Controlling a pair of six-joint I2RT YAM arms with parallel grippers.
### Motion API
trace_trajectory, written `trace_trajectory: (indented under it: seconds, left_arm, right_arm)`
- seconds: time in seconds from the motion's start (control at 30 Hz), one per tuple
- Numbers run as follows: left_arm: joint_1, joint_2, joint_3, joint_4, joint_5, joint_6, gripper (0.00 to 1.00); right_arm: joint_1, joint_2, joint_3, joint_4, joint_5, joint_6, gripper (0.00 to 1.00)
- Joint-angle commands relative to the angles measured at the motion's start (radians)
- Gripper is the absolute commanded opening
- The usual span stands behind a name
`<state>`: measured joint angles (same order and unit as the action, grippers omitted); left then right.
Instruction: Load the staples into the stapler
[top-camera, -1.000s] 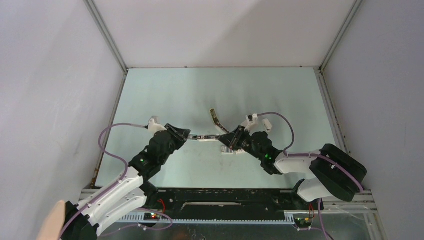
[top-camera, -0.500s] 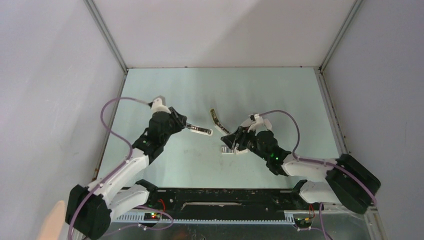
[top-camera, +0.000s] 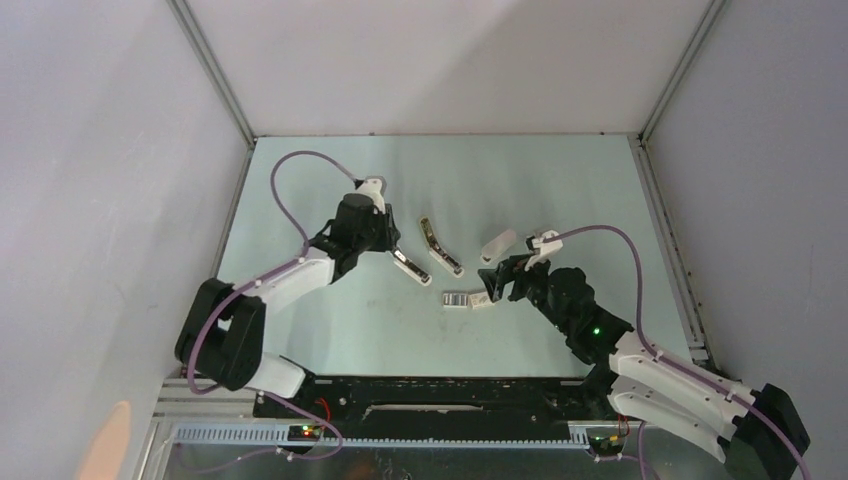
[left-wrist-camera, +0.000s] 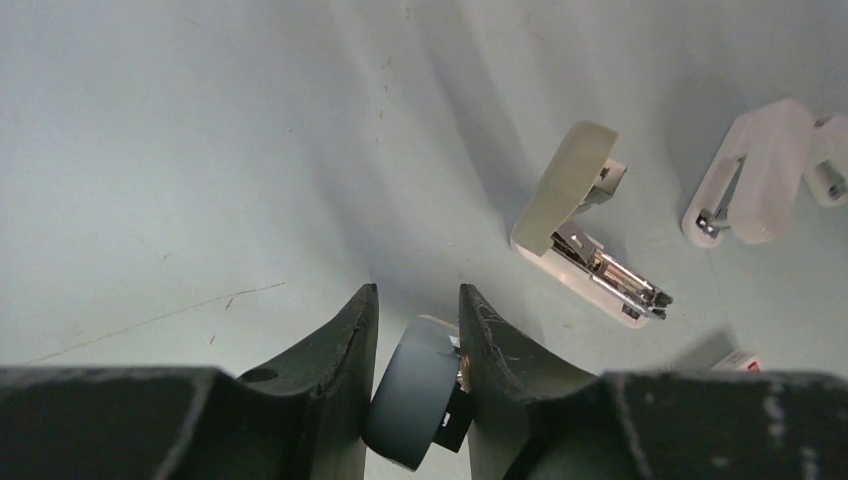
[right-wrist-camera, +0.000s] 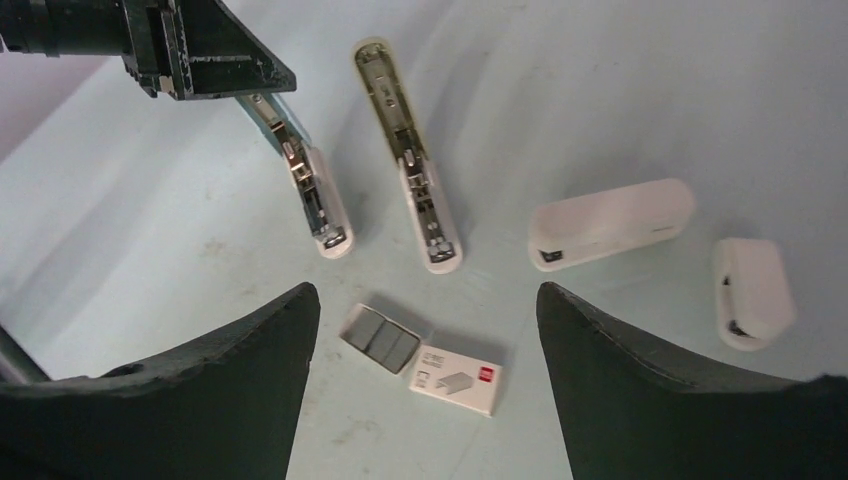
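Open right gripper (right-wrist-camera: 425, 295) above the staples (right-wrist-camera: 380, 338), likely a light, brittle block best pinched by its long sides; left gripper (left-wrist-camera: 418, 305) clamps a stapler (left-wrist-camera: 408, 405).

grey fine-striped staples (right-wrist-camera: 380, 338), white box (right-wrist-camera: 456, 379) with red mark, pale green table (right-wrist-camera: 600, 90)

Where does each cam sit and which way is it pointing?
Top external: above and behind the bases, looking down on the table; both arms show, left gripper and right gripper.
Left wrist: on the left arm, looking past the left fingers shut on the held stapler, toward the open stapler.
Right wrist: on the right arm, looking down between the spread right fingers at the staples and white box.
Shared: both wrist views show the open stapler.
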<state>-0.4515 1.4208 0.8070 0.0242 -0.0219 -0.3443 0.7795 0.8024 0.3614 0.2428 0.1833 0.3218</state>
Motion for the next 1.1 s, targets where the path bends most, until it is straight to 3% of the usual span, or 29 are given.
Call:
trace_trajectory:
  seconds: [0.0, 0.27, 0.4, 0.5, 0.63, 0.8, 1.07]
  left_arm:
    - [-0.024, 0.04, 0.039, 0.088, 0.046, 0.084, 0.22]
    - [-0.044, 0.099, 0.024, 0.122, 0.06, 0.101, 0.28]
    - [-0.044, 0.092, 0.014, 0.116, 0.045, 0.094, 0.38]
    - [-0.044, 0.077, 0.014, 0.115, 0.036, 0.083, 0.53]
    - [-0.044, 0.052, 0.006, 0.12, 0.031, 0.071, 0.61]
    - [-0.044, -0.016, -0.033, 0.135, -0.034, 0.054, 0.73]
    - [-0.044, -0.244, -0.062, 0.005, -0.184, -0.058, 0.9]
  right_arm:
    - [-0.029, -0.045, 0.005, -0.091, 0.012, -0.092, 0.82]
    - [-0.063, -0.052, 0.005, -0.084, -0.046, -0.1, 0.82]
    - [-0.072, -0.055, 0.017, -0.108, -0.072, -0.097, 0.83]
    - [-0.088, -0.058, 0.033, -0.153, -0.11, -0.066, 0.85]
    - [-0.111, -0.075, 0.06, -0.251, -0.149, -0.014, 0.89]
    - [-0.153, -0.125, 0.109, -0.408, -0.166, 0.092, 0.97]
    - [-0.148, -0.136, 0.156, -0.578, -0.162, 0.24, 0.99]
